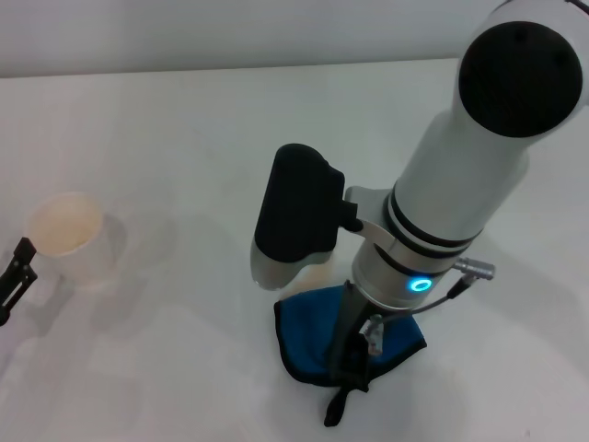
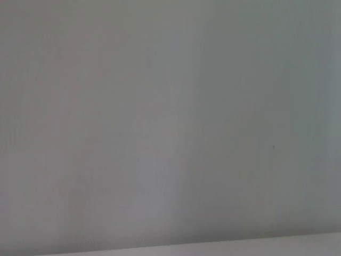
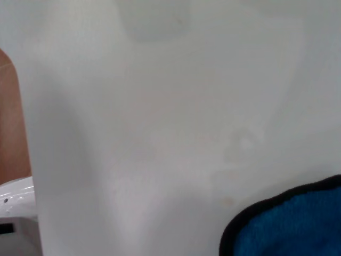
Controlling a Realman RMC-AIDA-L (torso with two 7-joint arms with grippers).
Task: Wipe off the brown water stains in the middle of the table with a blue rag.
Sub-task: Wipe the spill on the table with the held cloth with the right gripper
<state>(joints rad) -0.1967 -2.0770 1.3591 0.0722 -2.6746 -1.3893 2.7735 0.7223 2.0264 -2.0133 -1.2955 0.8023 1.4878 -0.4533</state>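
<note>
The blue rag with black edging lies bunched on the white table near the front middle, its black loop tag trailing toward me. My right gripper comes straight down into the rag's folds and is shut on it. A thin tan sliver of the brown water stains shows just beyond the rag, mostly hidden under my wrist housing. In the right wrist view a corner of the rag shows beside faint tan specks. My left gripper sits at the far left edge.
A white paper cup stands upright at the left, right beside my left gripper. The left wrist view holds only plain white surface. The table's back edge meets a pale wall at the top.
</note>
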